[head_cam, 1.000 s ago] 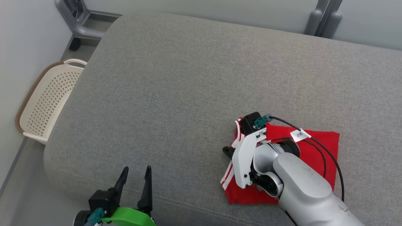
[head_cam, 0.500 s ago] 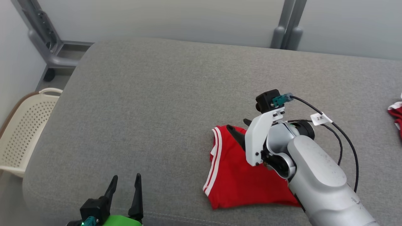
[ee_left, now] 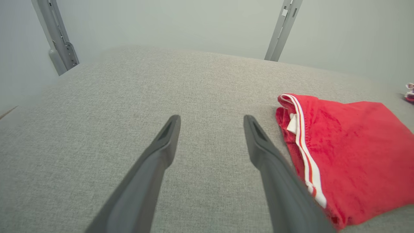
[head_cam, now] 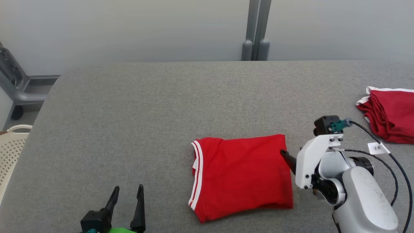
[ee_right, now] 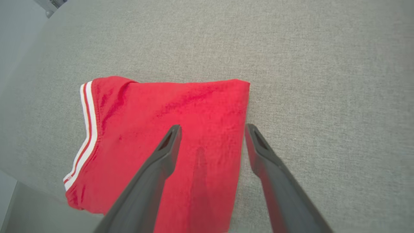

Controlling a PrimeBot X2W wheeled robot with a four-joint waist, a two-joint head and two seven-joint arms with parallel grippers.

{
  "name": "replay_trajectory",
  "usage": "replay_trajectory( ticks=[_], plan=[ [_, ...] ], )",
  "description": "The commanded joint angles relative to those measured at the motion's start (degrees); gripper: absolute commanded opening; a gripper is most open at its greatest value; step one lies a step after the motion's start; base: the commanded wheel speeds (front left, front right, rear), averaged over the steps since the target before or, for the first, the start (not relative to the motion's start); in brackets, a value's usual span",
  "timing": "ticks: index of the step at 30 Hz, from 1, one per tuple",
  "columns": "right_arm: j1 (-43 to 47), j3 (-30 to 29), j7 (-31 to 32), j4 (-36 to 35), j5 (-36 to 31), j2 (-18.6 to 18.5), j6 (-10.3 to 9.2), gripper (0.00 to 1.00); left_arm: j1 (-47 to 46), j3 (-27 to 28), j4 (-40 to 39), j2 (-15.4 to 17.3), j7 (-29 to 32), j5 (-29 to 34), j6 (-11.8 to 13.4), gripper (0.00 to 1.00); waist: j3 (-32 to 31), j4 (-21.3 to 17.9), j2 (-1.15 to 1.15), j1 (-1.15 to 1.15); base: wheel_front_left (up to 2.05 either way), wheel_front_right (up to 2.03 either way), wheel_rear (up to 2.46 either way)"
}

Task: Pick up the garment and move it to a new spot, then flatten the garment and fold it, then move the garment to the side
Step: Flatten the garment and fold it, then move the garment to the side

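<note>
The garment (head_cam: pixel 242 174) is red with white stripes along its left edge and lies folded flat on the grey cushion (head_cam: pixel 145 106), near the front. It also appears in the left wrist view as the garment (ee_left: pixel 349 145) and in the right wrist view as the garment (ee_right: pixel 155 119). My right gripper (head_cam: pixel 286 155) hovers at its right edge, open, with nothing between the fingers; in the right wrist view the gripper (ee_right: pixel 212 127) straddles that edge. My left gripper (head_cam: pixel 128 187) stands open at the lower left, apart from the cloth, and its wrist view shows the gripper (ee_left: pixel 211 117) over bare cushion.
A second red cloth pile (head_cam: pixel 391 113) lies at the cushion's far right. A white perforated basket (head_cam: pixel 9 145) sits off the left edge. Grey posts (head_cam: pixel 255 29) rise behind the cushion against the wall.
My right gripper has opened and let go of the garment, then drawn back to its right edge. The head camera has swung, shifting the whole picture. The left gripper stays open.
</note>
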Motion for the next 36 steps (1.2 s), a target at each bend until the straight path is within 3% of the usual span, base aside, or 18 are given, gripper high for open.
replay_trajectory(
  ticks=[1,11,26,27,29,30,36],
  plan=[
    [1.4,-1.0,0.6,-1.0,-0.5,0.0,-0.02,1.0,0.4,0.0,-0.2,0.3,0.0,0.1,-0.2,1.0,-0.1,-0.7,0.0,0.0,0.0,0.0,0.0],
    [4.9,-5.4,2.5,-3.3,0.0,-0.1,-0.02,1.0,-1.5,-0.4,-0.2,0.5,0.0,0.6,-0.7,1.0,2.9,0.5,0.0,0.0,0.0,0.0,0.0],
    [2.0,-6.5,0.3,5.0,1.7,-0.1,-0.02,1.0,-5.0,-0.2,-0.1,0.5,0.0,1.1,-1.1,1.0,8.8,4.0,0.0,0.0,0.0,0.0,0.0],
    [1.9,-6.4,0.2,5.7,1.6,-0.1,-0.02,0.62,-5.0,-0.1,-0.1,0.5,0.0,1.1,-1.0,1.0,8.9,4.1,0.0,0.0,0.0,0.0,0.0],
    [1.7,-6.3,0.0,6.9,1.6,0.0,-0.02,0.05,-5.1,0.0,-0.1,0.4,0.0,1.0,-0.9,1.0,8.9,4.3,0.0,0.0,0.0,0.0,0.0],
    [1.6,-6.2,-0.2,7.5,1.6,0.0,-0.02,0.0,-5.1,0.1,-0.2,0.4,0.0,1.0,-0.9,1.0,8.8,4.3,0.0,0.0,0.0,0.0,0.0],
    [1.1,-5.8,-1.4,9.2,1.1,0.0,-0.02,0.0,-4.9,0.4,-0.3,0.2,0.0,1.1,-1.0,1.0,7.6,3.9,0.0,0.0,0.0,0.0,0.0]
  ],
)
